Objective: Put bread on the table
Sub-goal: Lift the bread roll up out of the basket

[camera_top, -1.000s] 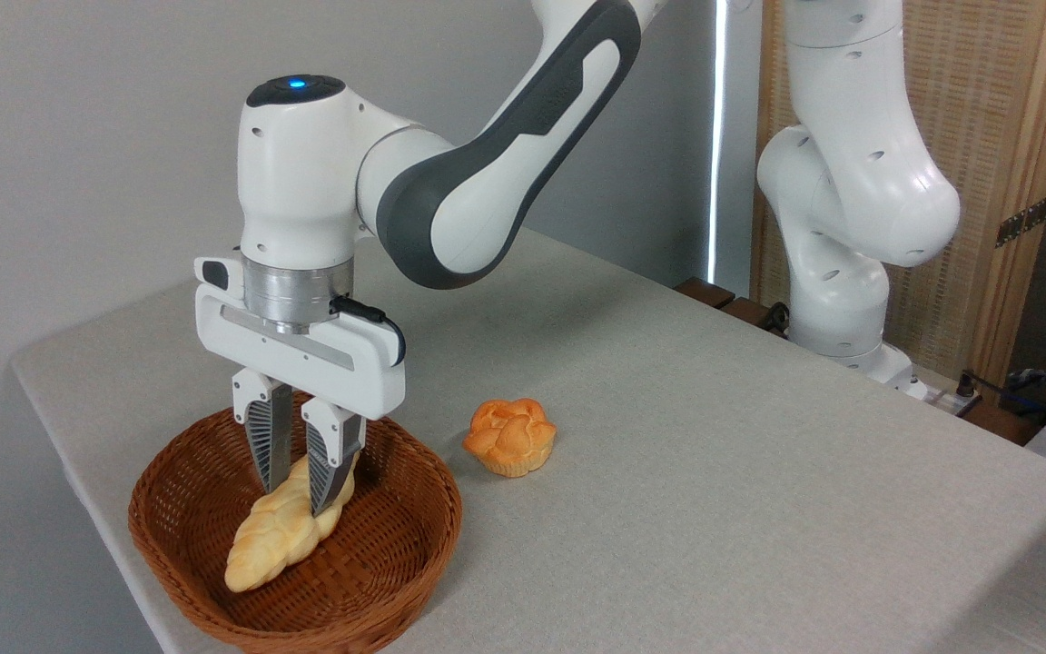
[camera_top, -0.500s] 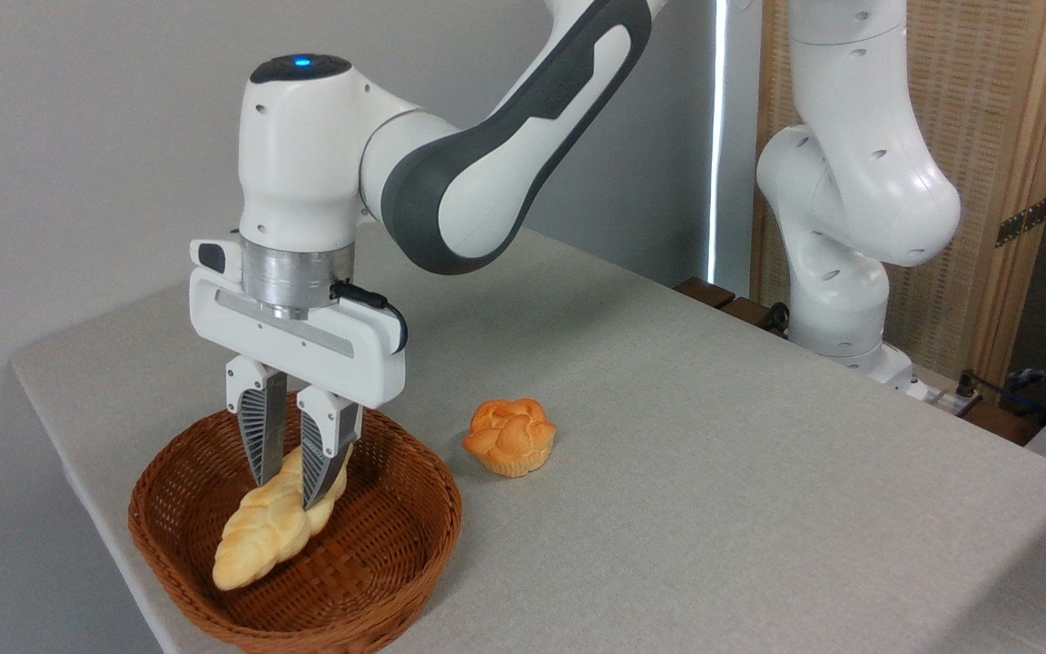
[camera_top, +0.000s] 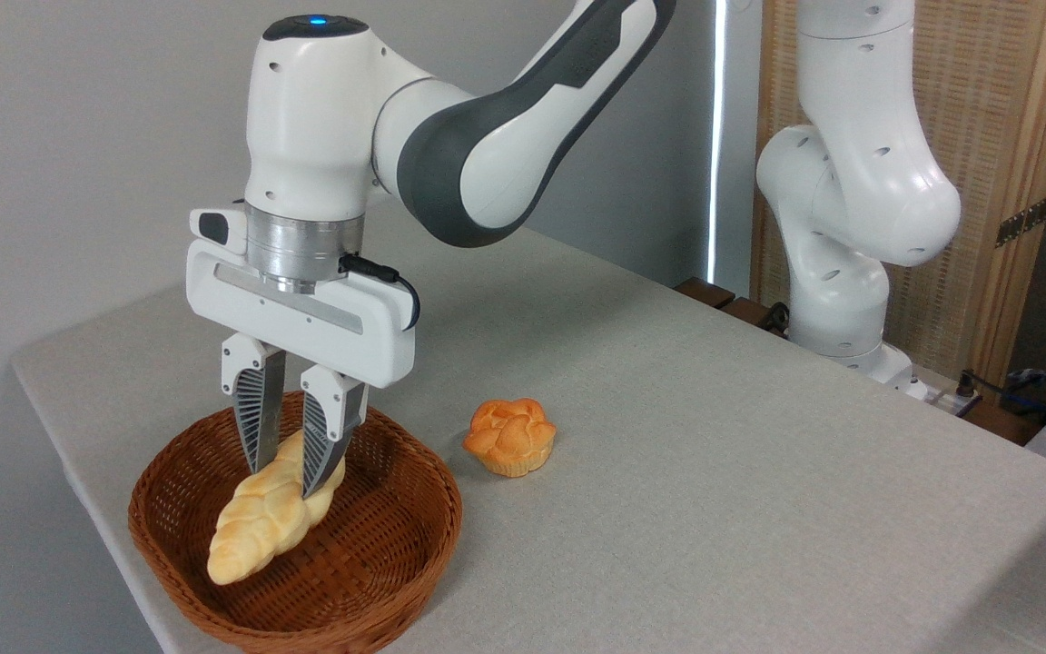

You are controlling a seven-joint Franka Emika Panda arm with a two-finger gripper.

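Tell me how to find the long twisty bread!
Look at the grey table, then at the brown woven basket at its near left corner. The bread hangs tilted there, pinched by the robot's gripper. It is long, pale and braided, unlike the small round orange bun sitting on the table beside the basket.

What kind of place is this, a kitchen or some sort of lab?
Most likely a robotics lab or test room, not a kitchen. A robot arm is bolted beside a bare grey table, and the only props are a wicker basket, a braided bread and a small bun, probably staged.
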